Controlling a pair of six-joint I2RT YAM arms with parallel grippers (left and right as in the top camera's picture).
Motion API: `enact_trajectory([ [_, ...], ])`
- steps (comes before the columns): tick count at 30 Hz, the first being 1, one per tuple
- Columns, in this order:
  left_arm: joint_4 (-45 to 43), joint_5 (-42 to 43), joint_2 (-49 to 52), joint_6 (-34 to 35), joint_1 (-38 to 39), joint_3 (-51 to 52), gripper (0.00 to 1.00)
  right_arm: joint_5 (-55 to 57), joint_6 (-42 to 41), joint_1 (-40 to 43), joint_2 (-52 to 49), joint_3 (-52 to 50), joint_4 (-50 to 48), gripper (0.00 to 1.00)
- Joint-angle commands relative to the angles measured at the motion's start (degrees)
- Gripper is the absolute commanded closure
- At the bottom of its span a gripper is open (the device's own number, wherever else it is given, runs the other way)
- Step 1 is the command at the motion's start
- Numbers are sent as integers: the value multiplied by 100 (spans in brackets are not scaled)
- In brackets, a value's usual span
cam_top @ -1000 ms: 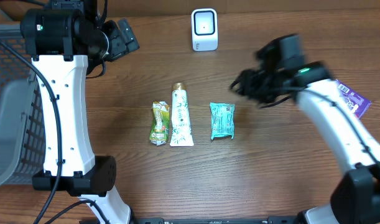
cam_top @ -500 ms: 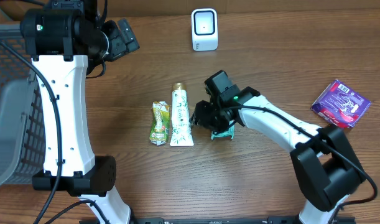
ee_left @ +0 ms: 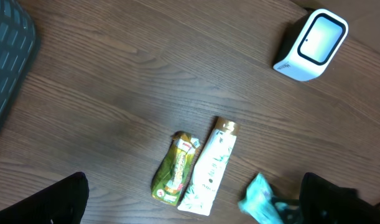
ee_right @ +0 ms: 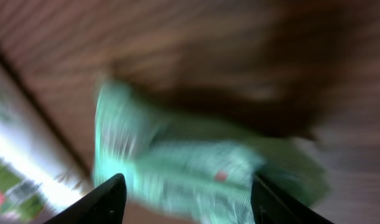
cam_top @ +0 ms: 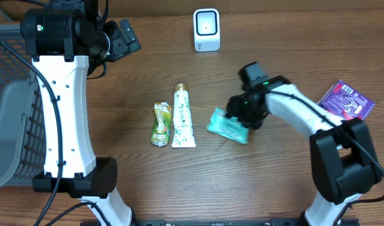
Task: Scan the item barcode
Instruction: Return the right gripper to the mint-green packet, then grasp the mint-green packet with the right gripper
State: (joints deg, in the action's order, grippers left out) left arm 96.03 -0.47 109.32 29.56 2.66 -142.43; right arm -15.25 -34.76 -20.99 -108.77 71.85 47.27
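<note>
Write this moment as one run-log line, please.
phase: pickup | right gripper: around teal packet, grip unclear | left gripper: open, empty | white scanner: packet not yet there

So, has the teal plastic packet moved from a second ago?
Yes. The teal plastic packet lay parallel to the white tube; now it slants, one end at the right gripper.
</note>
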Motion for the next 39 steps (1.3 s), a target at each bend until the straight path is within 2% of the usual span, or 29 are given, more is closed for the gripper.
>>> enact_trajectory([
  [1, -7, 26, 9, -66, 52, 26, 1, 1027, 684, 387, -39, -22, -72, 35],
  [6, -7, 26, 9, -66, 52, 24, 0, -170, 1545, 848, 2, 249, -59, 30],
  [9, -7, 26, 9, -66, 52, 24, 0, -603, 1720, 1056, 105, 540, 162, 28],
  [11, -7, 26, 9, -66, 52, 26, 1, -629, 1978, 1180, 186, 758, 420, 26],
  [13, -7, 26, 9, -66, 52, 26, 0, -625, 2599, 1292, 219, 979, 726, 23],
  [15, -7, 26, 9, -66, 52, 24, 0, -442, 3261, 1427, 219, 1150, 986, 10],
  [18, -7, 26, 9, -66, 52, 24, 1, 260, 3832, 1602, 199, 1123, 988, 5],
  [23, -7, 26, 9, -66, 52, 26, 1, -157, 4970, 1864, 101, 872, 1003, 6],
  [26, -7, 26, 9, -66, 52, 24, 0, -387, 5313, 1969, 55, 732, 1056, 7],
  [36, -7, 26, 9, -66, 52, 24, 0, -887, 5624, 2052, -317, 522, 1145, 15],
  [39, -7, 26, 9, -66, 52, 26, 0, -887, 5624, 2052, -413, 522, 1211, 14],
])
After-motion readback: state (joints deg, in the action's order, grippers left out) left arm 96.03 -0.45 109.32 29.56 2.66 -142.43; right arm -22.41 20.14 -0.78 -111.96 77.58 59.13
